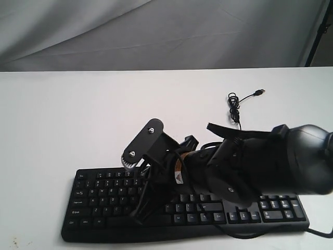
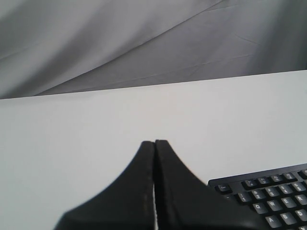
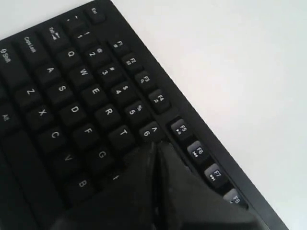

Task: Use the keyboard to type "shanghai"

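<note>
Keyboard (image 3: pixel 72 96) matte black; left end effector (image 2: pixel 154 143), right end effector (image 3: pixel 156 145) clenched wedges; contact unclear.

Item: wide, flat white tabletop (image 1: pixel 78 114) lay before me, evenly lit. Item: creased grey fabric backdrop (image 1: pixel 156 31) hung behind it. Item: slim black pole (image 1: pixel 318 31) stood beside that.

Ext high-angle, wrists close-up, all share keyboard (image 1: pixel 200 214)

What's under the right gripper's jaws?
The wide black plastic keyboard. The right gripper, jaws shut, points down beside the T key and 6 key; the keys directly beneath are covered.
</note>
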